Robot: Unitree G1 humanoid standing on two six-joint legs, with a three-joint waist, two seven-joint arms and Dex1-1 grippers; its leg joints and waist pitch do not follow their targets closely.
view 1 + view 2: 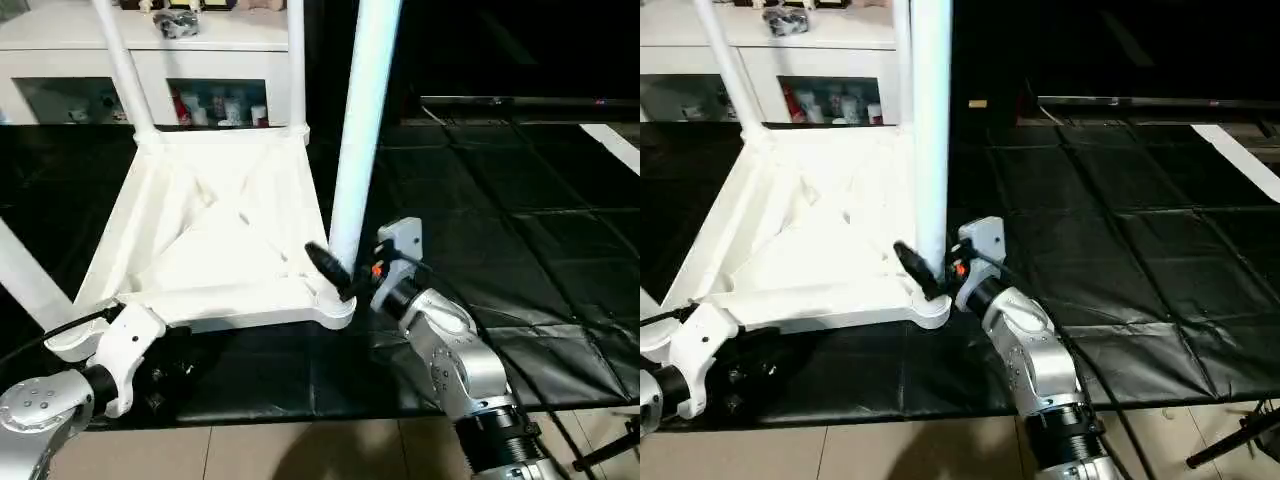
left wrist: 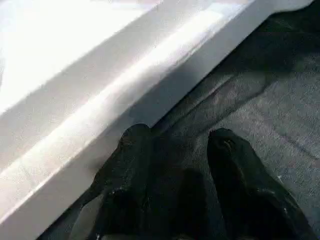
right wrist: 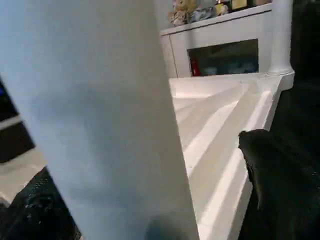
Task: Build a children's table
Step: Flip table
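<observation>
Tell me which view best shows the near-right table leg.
The left eye view: the leg rises from its corner socket beside the right gripper. The right eye view shows it likewise; the right wrist view catches a close stretch between the open fingers.

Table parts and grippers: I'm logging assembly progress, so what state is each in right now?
Table top: upside down on the black mat, ribs up.
Near-right leg: upright in its corner socket.
Two far legs: upright in their sockets.
Right gripper: open around the near-right leg's base.
Left gripper: open, empty, beside the top's edge.
</observation>
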